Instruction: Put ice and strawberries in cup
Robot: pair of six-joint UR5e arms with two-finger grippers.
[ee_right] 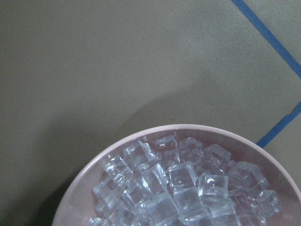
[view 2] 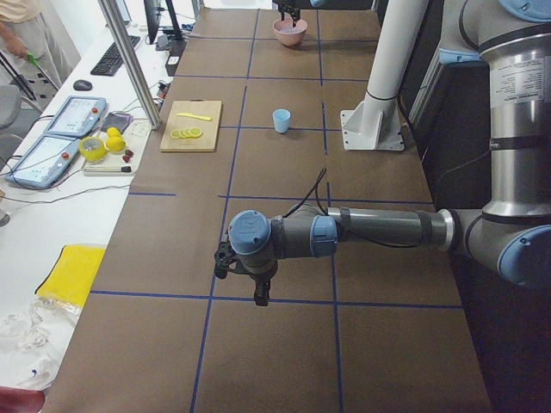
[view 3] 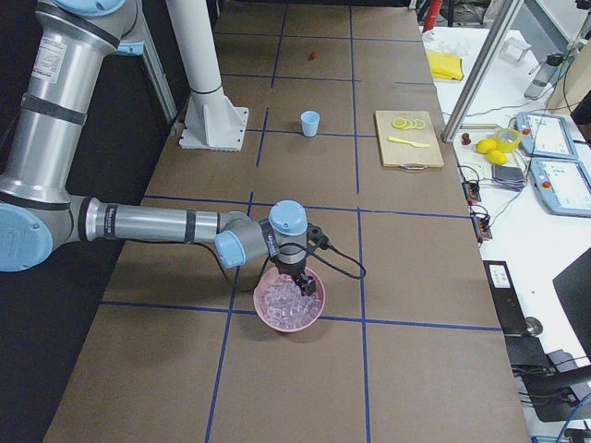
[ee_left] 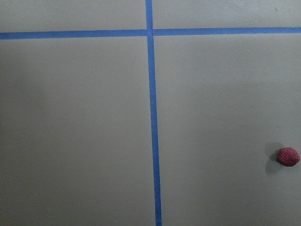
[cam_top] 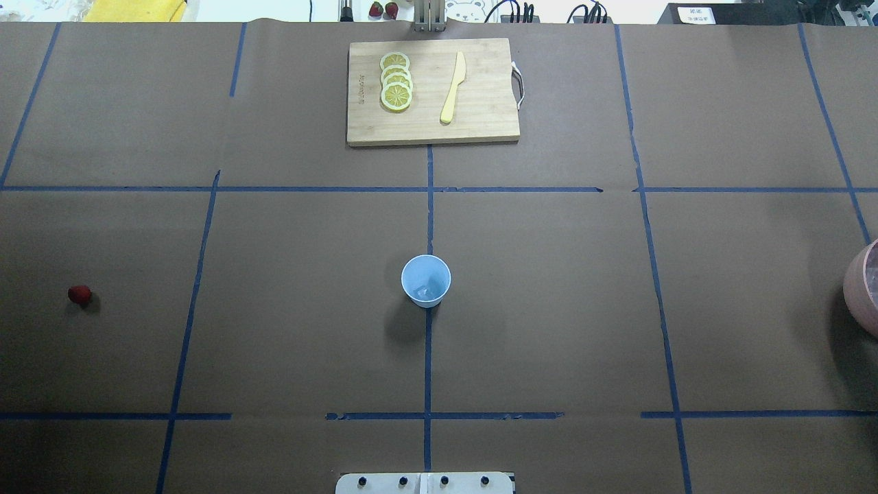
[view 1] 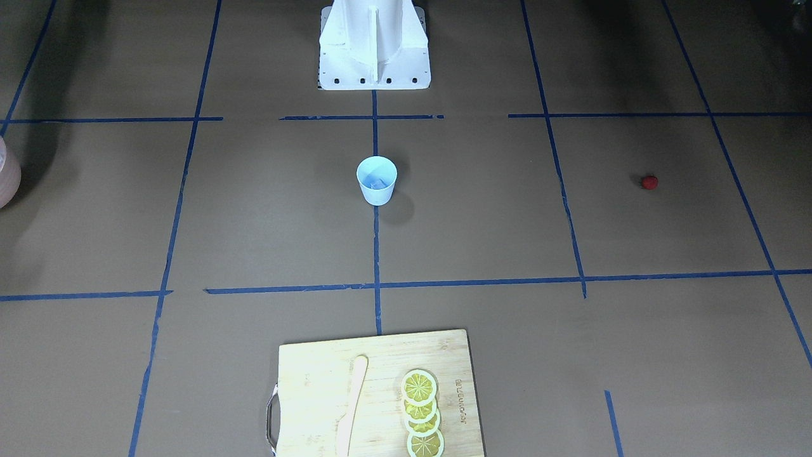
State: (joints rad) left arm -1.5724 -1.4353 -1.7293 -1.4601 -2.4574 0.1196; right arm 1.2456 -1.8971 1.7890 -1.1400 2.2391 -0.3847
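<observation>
The light blue cup (cam_top: 426, 280) stands upright at the table's middle, also in the front view (view 1: 377, 180). One ice cube (cam_top: 426, 293) lies inside it. The tiny red strawberry (cam_top: 79, 294) lies alone on the table's left side, and at the right edge of the left wrist view (ee_left: 288, 157). A pinkish bowl (view 3: 314, 318) holds several ice cubes (ee_right: 178, 188). My left gripper (view 2: 258, 297) hangs well above the table near the strawberry. My right gripper (view 3: 303, 284) hangs just above the ice. Neither wrist view shows fingers, so I cannot tell whether either gripper is open or shut.
A wooden cutting board (cam_top: 480, 127) lies at the far middle with lemon slices (cam_top: 396, 81) and a yellow knife (cam_top: 453, 86). The white robot pedestal (view 1: 374, 44) stands behind the cup. The pinkish bowl sits at the table's right edge (cam_top: 857, 288).
</observation>
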